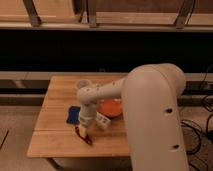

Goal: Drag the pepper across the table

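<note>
The small dark red pepper [86, 139] lies on the light wooden table [55, 137], near its front edge. My gripper [82, 131], with its pale yellowish tip, points down from the arm and sits right at the pepper's upper left end, seemingly touching it. The white arm crosses the right half of the view and hides that part of the table.
A blue flat object [73, 115] lies just left of the gripper. A round orange plate [110, 107] and a white carton [102, 120] sit to its right. A white cup [83, 84] stands behind, mid-table. The table's front edge is close to the pepper.
</note>
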Available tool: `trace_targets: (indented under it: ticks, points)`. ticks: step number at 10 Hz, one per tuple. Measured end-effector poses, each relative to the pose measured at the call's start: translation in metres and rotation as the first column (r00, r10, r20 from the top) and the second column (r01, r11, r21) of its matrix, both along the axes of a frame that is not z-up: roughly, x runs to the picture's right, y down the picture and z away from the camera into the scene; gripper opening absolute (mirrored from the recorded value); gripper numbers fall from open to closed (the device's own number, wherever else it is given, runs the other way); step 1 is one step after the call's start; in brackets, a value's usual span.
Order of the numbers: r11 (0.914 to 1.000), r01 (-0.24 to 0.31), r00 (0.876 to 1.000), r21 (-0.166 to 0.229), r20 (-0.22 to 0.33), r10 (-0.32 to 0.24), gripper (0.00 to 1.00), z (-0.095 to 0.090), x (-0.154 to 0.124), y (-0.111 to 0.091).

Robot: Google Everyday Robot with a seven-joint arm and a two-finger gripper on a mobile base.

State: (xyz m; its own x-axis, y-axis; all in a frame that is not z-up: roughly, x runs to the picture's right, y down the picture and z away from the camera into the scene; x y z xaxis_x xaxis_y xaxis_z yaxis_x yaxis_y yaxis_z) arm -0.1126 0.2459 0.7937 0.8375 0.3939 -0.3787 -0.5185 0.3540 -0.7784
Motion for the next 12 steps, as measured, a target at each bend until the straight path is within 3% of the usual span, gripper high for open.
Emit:
trace_targets:
  ticks: [2, 4, 6, 9, 12]
  points:
    - [1.0000, 0.002, 1.000, -0.006, 0.007, -0.002, 0.01, 0.002, -0.001, 0.003]
    - [0.9999, 0.001, 1.000, -0.010, 0.016, -0.001, 0.00, 0.004, -0.004, 0.005]
    - [0.9999, 0.004, 0.999, 0.012, 0.039, -0.004, 0.00, 0.006, -0.013, -0.001]
    - [0.9982, 0.032, 0.995, 0.051, 0.092, -0.037, 0.00, 0.010, -0.039, -0.017]
    - [0.9966, 0.063, 0.988, 0.054, 0.140, -0.070, 0.00, 0.018, -0.064, -0.024]
